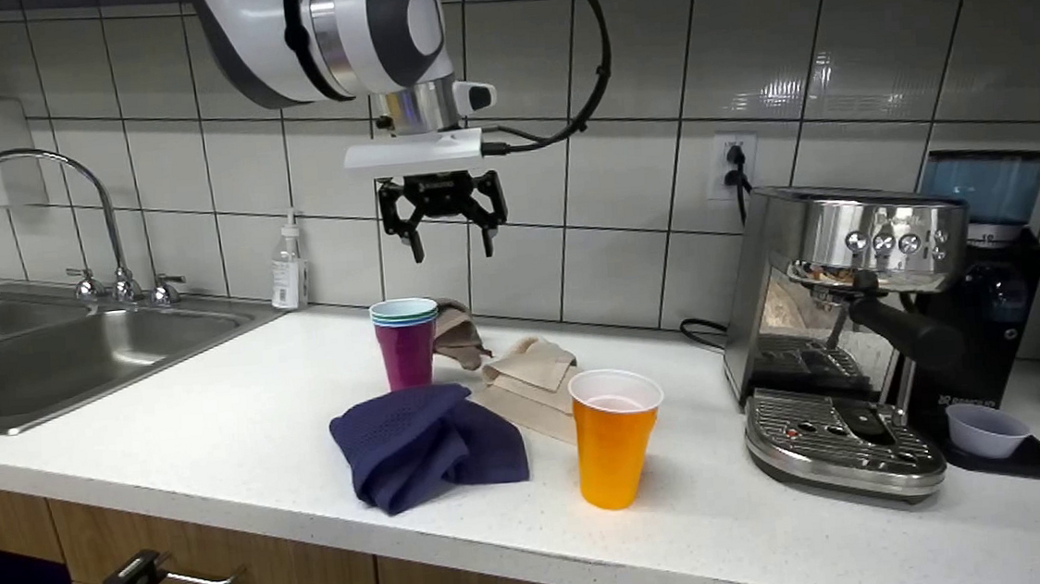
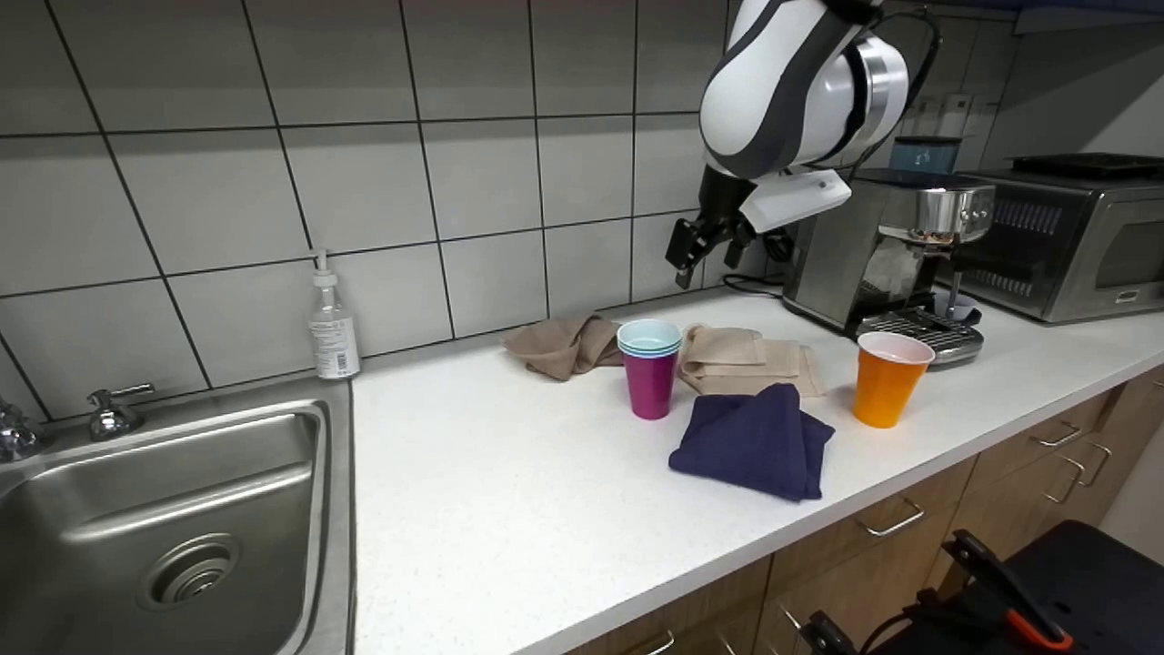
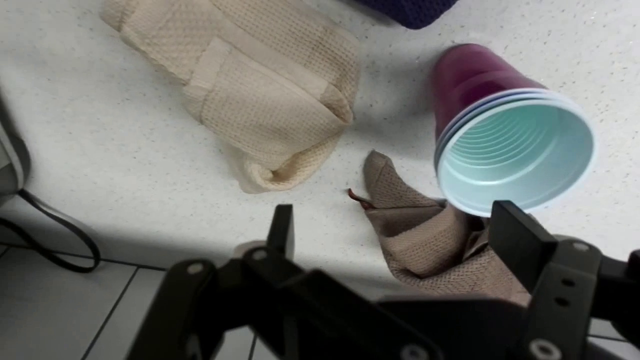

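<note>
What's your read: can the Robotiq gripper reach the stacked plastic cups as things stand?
Probably yes: the Robotiq gripper hangs open and nothing covers the stacked plastic cups, though the brown cloth near them might interfere.

Lt-gray tile wall (image 1: pixel 622 172), dk grout (image 2: pixel 634 164) | speckled wht ctr (image 2: pixel 473 491) | s/s sink (image 2: pixel 338 473) set in | wd drawers (image 1: pixel 290 551) below | glare (image 1: pixel 784 88) on wall

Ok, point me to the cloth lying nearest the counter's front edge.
The navy cloth, the only blue one. The beige cloth and the brown cloth both lie farther back, towards the tiled wall.
</note>
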You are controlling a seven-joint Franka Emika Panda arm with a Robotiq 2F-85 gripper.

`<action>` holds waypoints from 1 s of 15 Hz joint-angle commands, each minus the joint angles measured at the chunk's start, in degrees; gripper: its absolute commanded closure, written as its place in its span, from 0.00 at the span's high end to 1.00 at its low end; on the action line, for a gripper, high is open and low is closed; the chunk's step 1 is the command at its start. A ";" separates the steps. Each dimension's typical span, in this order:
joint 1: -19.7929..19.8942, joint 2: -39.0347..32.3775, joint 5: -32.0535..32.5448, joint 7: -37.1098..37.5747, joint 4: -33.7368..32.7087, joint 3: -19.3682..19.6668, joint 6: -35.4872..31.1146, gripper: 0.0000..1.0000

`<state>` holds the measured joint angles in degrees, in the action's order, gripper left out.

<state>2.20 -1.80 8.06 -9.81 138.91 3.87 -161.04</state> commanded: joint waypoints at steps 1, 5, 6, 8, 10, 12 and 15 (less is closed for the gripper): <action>2.06 1.21 -1.12 -1.81 -1.09 1.25 2.94 1.00; 3.70 0.68 -4.49 -6.15 -1.71 2.34 2.74 1.00; 4.03 0.30 -8.38 -10.34 -2.40 2.12 3.47 1.00; 3.58 0.17 -5.75 -6.50 -0.96 2.30 1.00 1.00; 3.72 0.16 -6.79 -7.91 -1.28 2.32 1.47 1.00; 3.72 0.15 -6.79 -7.93 -1.36 2.32 1.59 1.00; 3.85 0.90 -3.92 -4.09 -1.15 2.85 2.90 1.00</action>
<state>5.61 -1.71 1.26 -17.80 137.58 6.53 -159.51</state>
